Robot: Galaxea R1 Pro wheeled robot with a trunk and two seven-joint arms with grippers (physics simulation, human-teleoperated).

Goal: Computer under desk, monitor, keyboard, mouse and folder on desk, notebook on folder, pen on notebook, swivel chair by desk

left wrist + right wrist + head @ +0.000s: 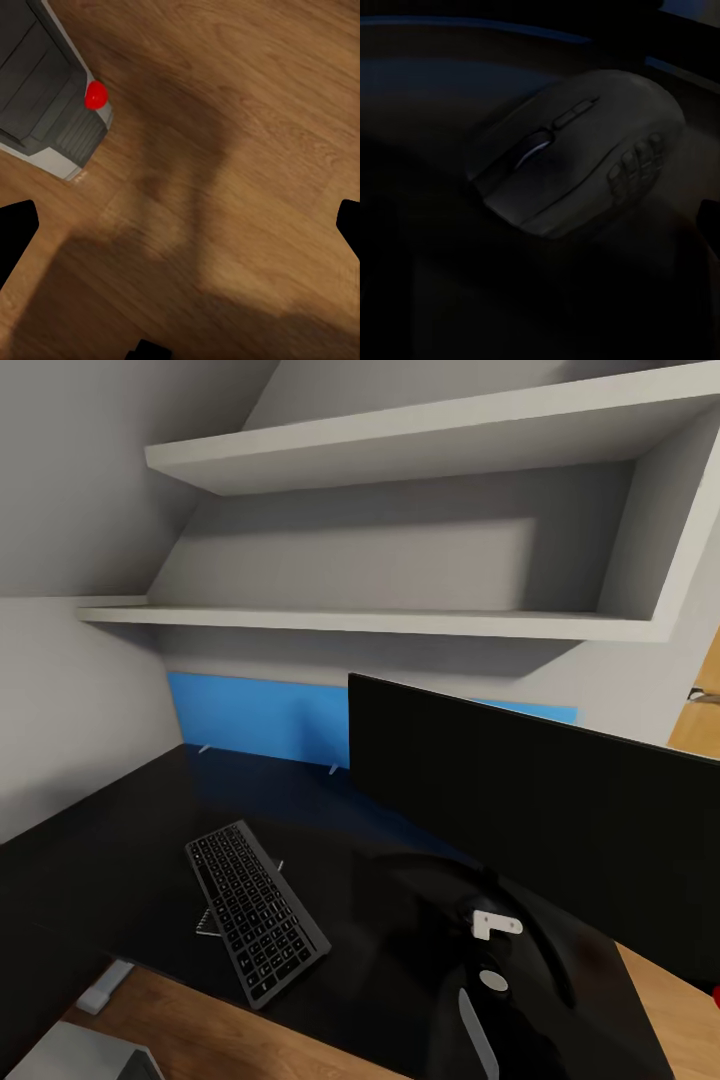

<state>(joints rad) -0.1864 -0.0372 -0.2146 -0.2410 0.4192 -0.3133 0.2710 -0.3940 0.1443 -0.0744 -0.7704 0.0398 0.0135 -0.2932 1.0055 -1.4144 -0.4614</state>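
The mouse (574, 154) lies on the dark glossy desk (120, 840) right in front of the right wrist camera, close ahead of the right gripper; 1 dark fingertip (709, 217) shows at the frame edge just beside it, and I cannot tell how the right jaws stand or whether they touch it.

In the head view the keyboard (255, 910) rests slantwise on the desk, left of the monitor (530, 830), and the right arm (480, 960) shows below the screen. A blue panel (260, 720) stands along the wall behind them, under 2 white shelves (400, 622).

The left wrist view looks down on a wooden floor (247, 150), with the left gripper (180, 232) spread wide, holding nothing. A grey ribbed object (45, 90) with a red knob (95, 95) rests on that floor.
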